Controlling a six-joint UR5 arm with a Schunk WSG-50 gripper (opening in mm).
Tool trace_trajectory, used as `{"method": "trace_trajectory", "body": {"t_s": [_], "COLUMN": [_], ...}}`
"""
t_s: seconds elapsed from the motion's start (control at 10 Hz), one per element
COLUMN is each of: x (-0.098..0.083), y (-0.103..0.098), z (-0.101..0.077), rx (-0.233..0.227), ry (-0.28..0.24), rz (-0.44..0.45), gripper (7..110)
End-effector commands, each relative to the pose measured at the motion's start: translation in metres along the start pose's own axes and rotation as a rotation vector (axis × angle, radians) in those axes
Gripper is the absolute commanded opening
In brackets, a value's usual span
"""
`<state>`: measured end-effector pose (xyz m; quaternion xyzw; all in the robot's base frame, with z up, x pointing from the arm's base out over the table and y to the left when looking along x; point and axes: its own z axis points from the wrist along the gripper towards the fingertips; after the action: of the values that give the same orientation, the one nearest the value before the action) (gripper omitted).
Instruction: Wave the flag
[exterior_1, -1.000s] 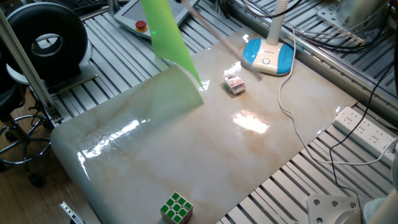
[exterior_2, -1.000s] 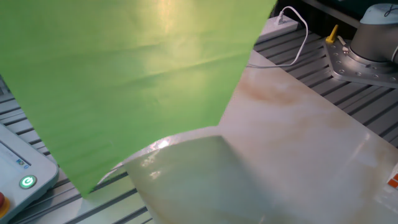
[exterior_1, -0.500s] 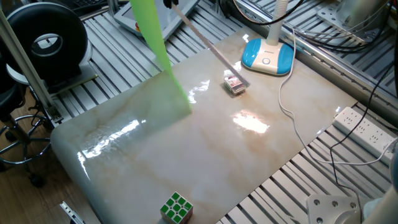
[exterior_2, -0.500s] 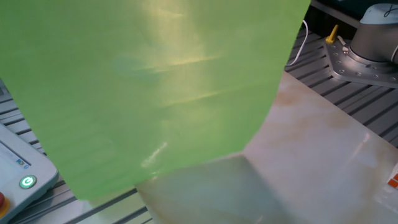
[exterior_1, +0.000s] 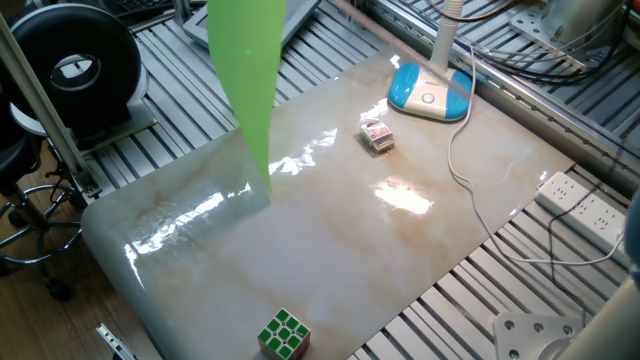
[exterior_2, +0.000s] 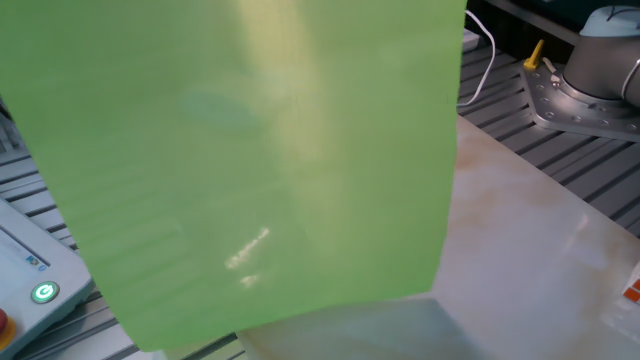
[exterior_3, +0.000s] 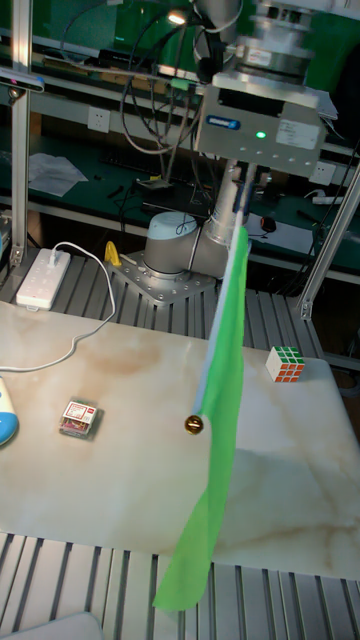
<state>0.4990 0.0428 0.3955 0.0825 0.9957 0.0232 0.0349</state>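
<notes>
Gripper (exterior_3: 243, 188) at top centre of the tall fixed view, fingers clamped on the white stick of the flag (exterior_3: 222, 400). Stick slants down to lower centre; green sheet hangs below it, above the marble table (exterior_3: 120, 470). Puzzle cube (exterior_3: 286, 364) at right, small box (exterior_3: 78, 417) at left, both on the table.

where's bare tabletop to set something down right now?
Bare: the wide middle of the table, between the small box, the cube and the power strip. Crowded: the far corner with the blue lamp base and cable, and the strip under the hanging flag.
</notes>
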Motion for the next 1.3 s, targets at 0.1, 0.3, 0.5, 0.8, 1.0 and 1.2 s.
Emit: {"method": "trace_trajectory", "body": {"t_s": [0.1, 0.3, 0.5, 0.8, 1.0, 1.2], "x": [0.012, 0.013, 0.014, 0.016, 0.015, 0.014], "y": [-0.05, -0.042, -0.03, 0.033, 0.067, 0.069], "z": [0.02, 0.019, 0.014, -0.002, -0.002, 0.004], "rx": [-0.043, -0.051, -0.028, 0.019, 0.023, 0.019], "ry": [-0.027, -0.012, 0.014, 0.056, 0.055, 0.049], "rz": [-0.053, -0.043, -0.04, 0.037, 0.068, 0.066], "gripper": [7, 7, 7, 7, 7, 7]}}
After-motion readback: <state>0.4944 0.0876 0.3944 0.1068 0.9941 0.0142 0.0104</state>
